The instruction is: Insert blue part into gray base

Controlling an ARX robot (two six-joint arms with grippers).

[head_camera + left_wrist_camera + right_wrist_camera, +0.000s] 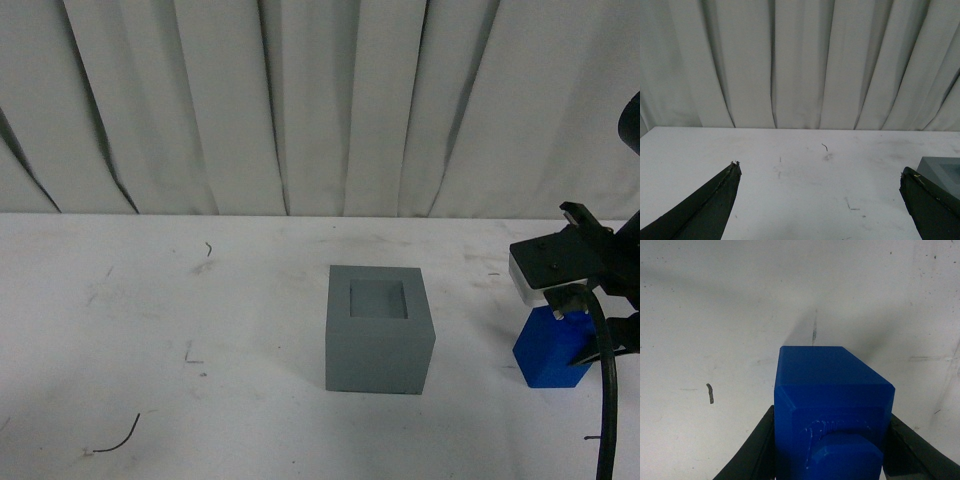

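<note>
Finishing the pick-up stage, by the look of it: clamped with the right gripper (832, 412) on the blue part (826, 374), dark fingers (752, 452) pressed to two opposite sides near the knobbed end. Seems to rest on the white table (150, 330) at the robot's right, well apart from the gray base (380, 328), with no clear lift showing from the front. Leaves the insertion wholly undone. Calls next for a straight lift, a carry leftward to above the cube, a squaring of the block's faces with the square recess, then a slow descent. Probably allows little slack in that fit, so worth checking alignment before pressing down. Holds the left gripper (820, 172) spread wide on nothing, over bare tabletop with a corner of the cube off to one side.

Looks matte and hard-edged all round. Bright blue rectangular block, with crisp corners, a rounded knob on the end nearest the wrist camera and a patch of rough raised texture just beside it. Plain gray cube, broader than the block, flat-faced, with a shallow-looking recess and a slightly lighter floor. Scuffed white tabletop, marked with dark smudges and a thin scrap of wire (118, 437), backed by a pale pleated curtain (300, 100)
</note>
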